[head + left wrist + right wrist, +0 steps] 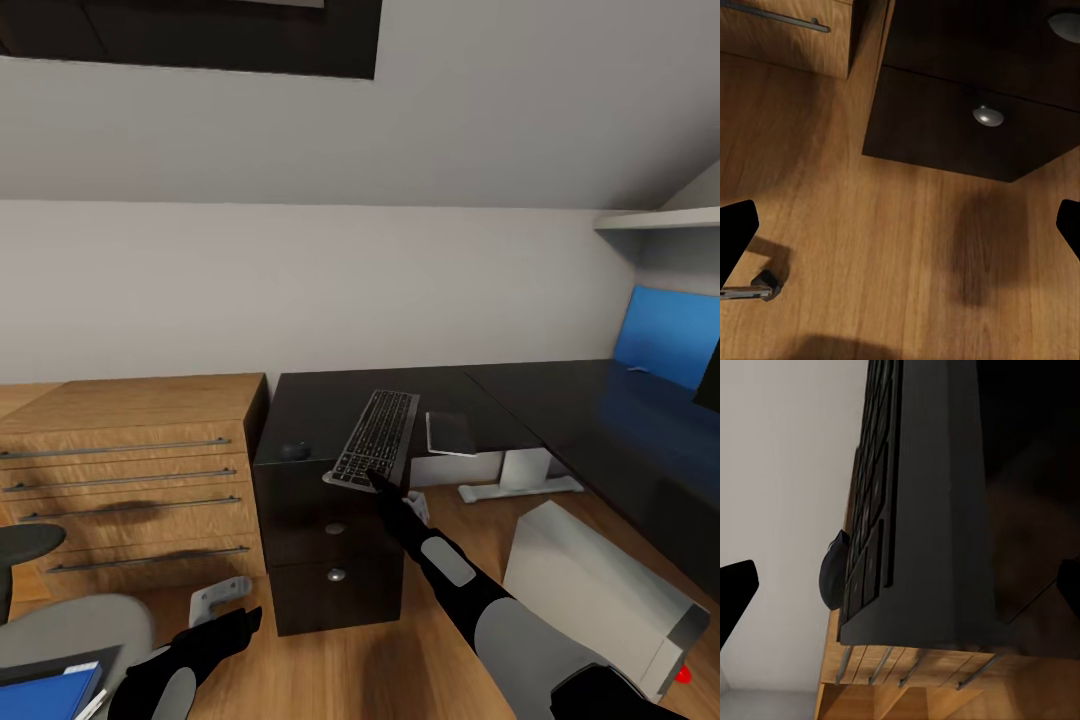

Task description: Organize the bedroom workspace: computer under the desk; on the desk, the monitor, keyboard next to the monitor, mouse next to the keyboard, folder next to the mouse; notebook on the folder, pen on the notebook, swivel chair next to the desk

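My right gripper [372,478] sits spread at the slim keyboard's [375,436] near edge on the glossy black desk [560,400]; rounded mouse [294,450] at nine o'clock. Left gripper [245,618] hangs spread over wood floor [870,247].

black desk [560,400], keyboard [375,437], mouse [294,450], notebook [450,432]

We note plain white walls [300,290], sloped ceiling [400,130], wooden plank floor [380,660], light wooden dresser [130,470] with metal handles, white shelf [660,218] at right.
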Robot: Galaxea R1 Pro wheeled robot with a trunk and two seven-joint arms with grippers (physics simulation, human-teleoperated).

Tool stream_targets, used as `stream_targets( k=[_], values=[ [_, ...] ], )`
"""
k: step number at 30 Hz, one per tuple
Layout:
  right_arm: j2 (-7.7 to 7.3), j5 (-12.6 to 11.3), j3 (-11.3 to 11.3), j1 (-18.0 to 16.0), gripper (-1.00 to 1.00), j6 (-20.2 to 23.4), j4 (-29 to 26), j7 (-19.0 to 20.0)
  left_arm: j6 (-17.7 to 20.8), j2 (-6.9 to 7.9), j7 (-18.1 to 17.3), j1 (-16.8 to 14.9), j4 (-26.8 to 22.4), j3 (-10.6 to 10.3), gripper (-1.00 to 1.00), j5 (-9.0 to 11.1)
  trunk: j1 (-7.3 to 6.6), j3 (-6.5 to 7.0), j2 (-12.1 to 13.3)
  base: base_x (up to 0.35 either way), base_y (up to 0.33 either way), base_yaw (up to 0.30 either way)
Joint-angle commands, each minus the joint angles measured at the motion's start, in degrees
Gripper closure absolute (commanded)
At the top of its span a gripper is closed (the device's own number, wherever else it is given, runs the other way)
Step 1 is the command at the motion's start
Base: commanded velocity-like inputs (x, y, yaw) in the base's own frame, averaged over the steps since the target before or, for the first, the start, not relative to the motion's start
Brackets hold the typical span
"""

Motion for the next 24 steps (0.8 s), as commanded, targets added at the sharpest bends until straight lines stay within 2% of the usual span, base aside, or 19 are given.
stream_targets(
  k=[1,3,4,12,24],
  values=[
    [-0.03,-0.6,0.3,-0.1,-1.00,0.1,0.1,0.2,0.1,0.00,0.6,0.0,-0.1,0.0,-1.00,0.6,-0.01,-0.06,0.0,0.000,0.000,0.000],
    [-0.03,-0.6,0.3,-0.1,-1.00,0.1,0.0,0.1,0.1,0.00,0.6,0.0,-0.1,0.0,-1.00,0.6,-0.01,-0.06,0.0,0.000,0.000,0.000],
    [-0.03,-0.6,0.3,-0.1,1.00,0.1,0.0,0.1,0.1,-0.02,0.6,0.0,-0.1,0.0,-1.00,0.6,-0.01,-0.06,0.0,0.000,0.000,0.000],
    [-0.03,-0.6,0.3,-0.1,1.00,0.1,0.0,0.2,0.1,-0.07,0.6,0.0,0.0,0.0,-1.00,0.7,-0.01,-0.06,0.0,0.000,0.000,0.000],
    [-0.03,-0.5,0.3,-0.1,1.00,0.1,-0.1,0.2,0.0,-0.09,0.6,0.0,0.0,-0.1,-1.00,0.6,-2.64,2.09,4.8,0.000,0.000,0.000]
  ],
)
